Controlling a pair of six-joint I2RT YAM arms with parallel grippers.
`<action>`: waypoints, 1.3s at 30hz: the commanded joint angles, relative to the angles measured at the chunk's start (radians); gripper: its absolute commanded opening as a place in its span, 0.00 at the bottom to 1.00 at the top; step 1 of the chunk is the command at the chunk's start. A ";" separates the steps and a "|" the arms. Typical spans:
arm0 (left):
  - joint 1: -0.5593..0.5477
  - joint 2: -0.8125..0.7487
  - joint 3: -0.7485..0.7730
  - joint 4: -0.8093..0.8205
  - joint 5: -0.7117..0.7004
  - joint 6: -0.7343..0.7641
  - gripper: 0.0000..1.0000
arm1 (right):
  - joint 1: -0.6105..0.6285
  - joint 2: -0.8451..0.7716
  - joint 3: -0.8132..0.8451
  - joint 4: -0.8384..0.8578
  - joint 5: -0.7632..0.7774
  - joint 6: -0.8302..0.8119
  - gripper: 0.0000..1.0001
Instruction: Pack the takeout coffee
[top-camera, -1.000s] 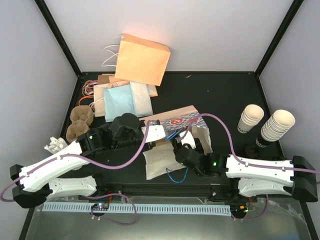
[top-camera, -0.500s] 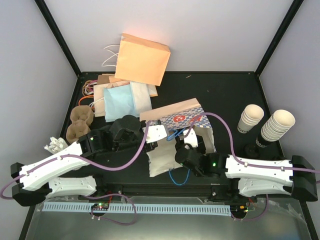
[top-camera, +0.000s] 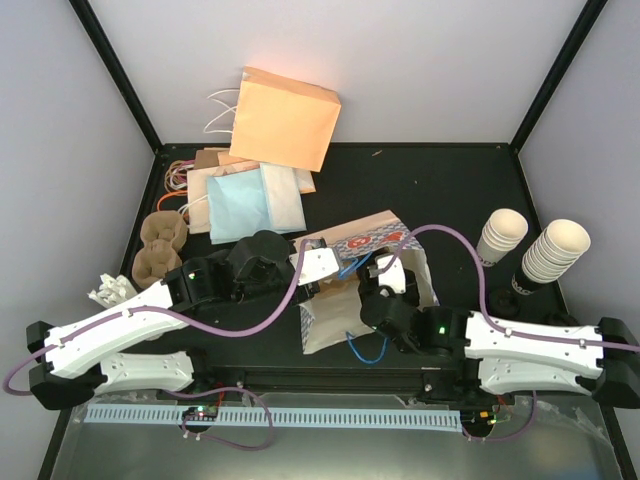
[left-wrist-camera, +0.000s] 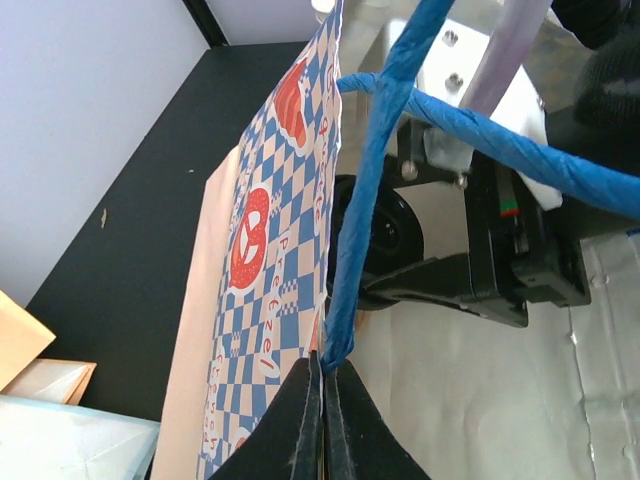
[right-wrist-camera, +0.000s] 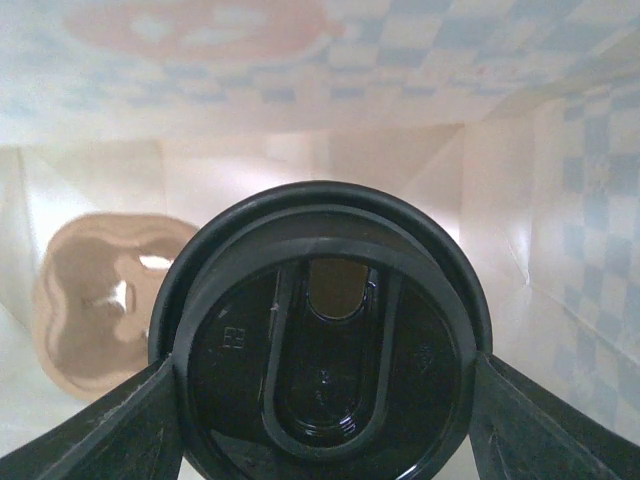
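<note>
The takeout coffee (right-wrist-camera: 325, 350) fills the right wrist view; only its black lid with the sip hole shows, and the cup body is hidden below it. My right gripper (right-wrist-camera: 325, 415) is shut on it, one finger (right-wrist-camera: 110, 425) on each side. It sits inside the blue-checked paper bag (top-camera: 365, 238), whose inner walls surround it. My left gripper (left-wrist-camera: 325, 375) is shut on the bag's rim (left-wrist-camera: 270, 250) at the foot of a blue twisted handle (left-wrist-camera: 365, 200), holding the mouth up. From above, the right gripper (top-camera: 388, 292) reaches into the bag's mouth.
A brown moulded cup carrier (right-wrist-camera: 90, 300) lies inside the bag, left of the lid. Two stacks of paper cups (top-camera: 500, 237) (top-camera: 555, 250) stand at the right. Flat paper bags (top-camera: 245, 195), an orange bag (top-camera: 285, 118) and more brown carriers (top-camera: 160, 245) lie at the back left.
The left gripper has lifted the bag's rim up and to the right, opening the mouth wider. The right arm has shifted to the right, with the cup still in the bag's mouth.
</note>
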 joint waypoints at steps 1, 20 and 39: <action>-0.009 -0.017 0.027 0.040 0.024 -0.030 0.02 | -0.004 0.059 0.035 -0.081 0.045 0.058 0.53; -0.030 -0.029 0.016 0.092 0.159 -0.111 0.02 | -0.056 0.052 -0.065 0.136 0.068 -0.008 0.50; -0.038 0.073 0.034 0.048 0.128 -0.146 0.02 | -0.161 0.063 0.084 -0.021 -0.099 0.073 0.48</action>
